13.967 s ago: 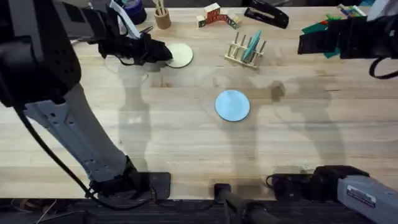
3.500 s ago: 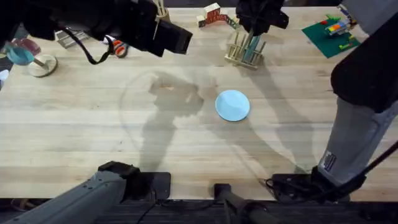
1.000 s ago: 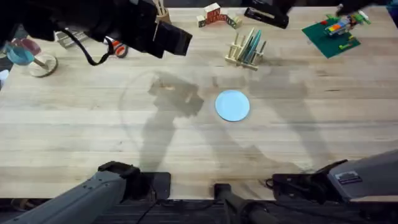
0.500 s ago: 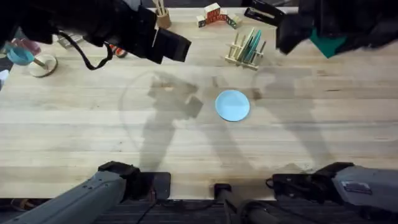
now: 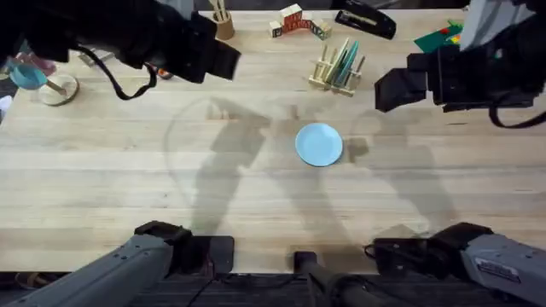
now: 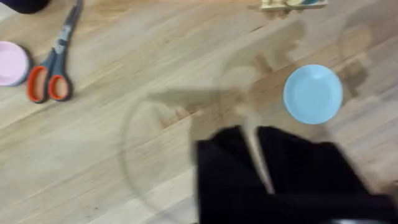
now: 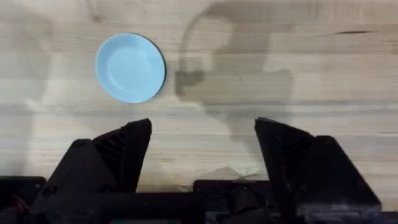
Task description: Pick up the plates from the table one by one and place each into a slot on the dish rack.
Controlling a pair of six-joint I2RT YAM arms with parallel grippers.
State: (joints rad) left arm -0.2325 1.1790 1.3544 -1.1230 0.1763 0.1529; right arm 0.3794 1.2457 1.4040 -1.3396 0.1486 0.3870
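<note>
Right gripper (image 7: pixel 203 155): fingers spread wide, nothing between them, held above the table (image 5: pixel 102 188) at the right side, with the blue plate (image 7: pixel 130 67) lying flat on the bare wood ahead of it and apart from it. In the overhead view the same gripper (image 5: pixel 394 88) hangs to the right of the rack (image 5: pixel 337 68) and right of and beyond the blue plate (image 5: pixel 319 143). Left gripper (image 6: pixel 254 134): fingers drawn close together with only a thin gap, holding nothing, raised over the far left of the table; the blue plate (image 6: pixel 313 93) lies well off from it. The rack stands at the far centre and already carries plates on edge between its pegs, a pale one and a teal-blue one as far as can be made out. Scissors (image 6: pixel 53 68) and a pink dish (image 6: pixel 12 63) lie at the far left, clear of the work. Judgement: the step in hand is the approach to the blue plate, the one plate left flat on the table. The next move calls for the left gripper to come down over the plate's rim, close on the edge, lift, turn the plate upright and lower it into a free slot.
</note>
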